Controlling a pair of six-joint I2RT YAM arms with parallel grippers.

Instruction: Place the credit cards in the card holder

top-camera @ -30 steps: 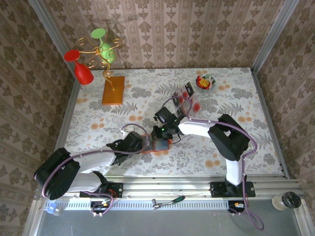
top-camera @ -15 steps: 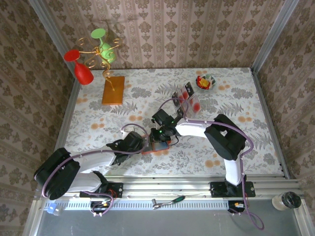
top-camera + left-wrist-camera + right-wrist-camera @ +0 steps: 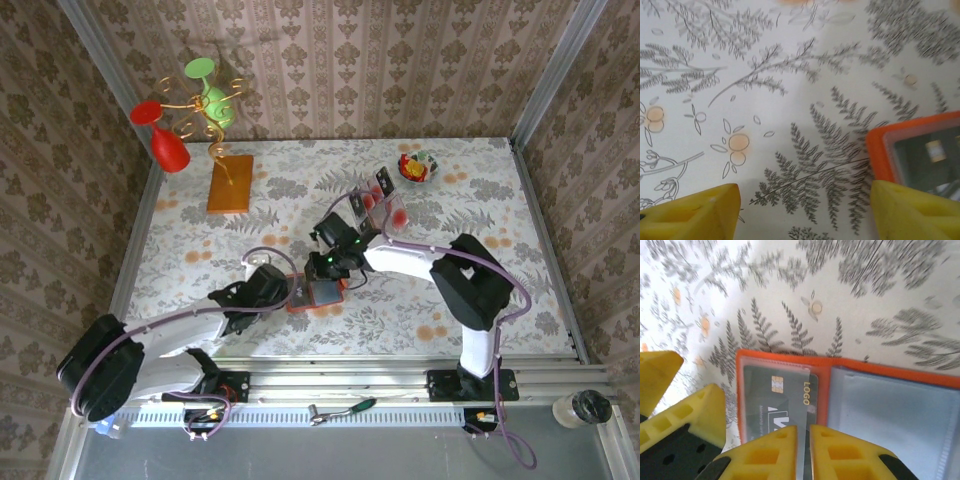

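Two arms meet over the open holder [image 3: 325, 296] near the front of the floral tabletop [image 3: 480, 190], seen from above. The left hand [image 3: 288, 291] is at the holder's left edge and the right hand [image 3: 328, 268] over its far side, hiding part of it. Well behind them, more cards [image 3: 379, 186] stand in a clear tray [image 3: 368, 215], with a small bowl [image 3: 418, 167] just beyond. At far left an orange-brown board [image 3: 230, 183] carries a gold wire stand [image 3: 205, 110] hung with red and green glasses [image 3: 165, 140].

From the left wrist, that hand's yellow fingers [image 3: 690, 215] stand wide apart and grip nothing, with bare tabletop between them. One finger sits just beside the holder's orange corner.

From the right wrist, the holder lies flat and open, with a black card [image 3: 777, 397] tucked into its left pocket. The right hand's fingers [image 3: 840, 450], drawn together to a thin slit, cover the card's near edge; whether they touch it cannot be told. The left hand's fingers are both outside the holder's left edge.
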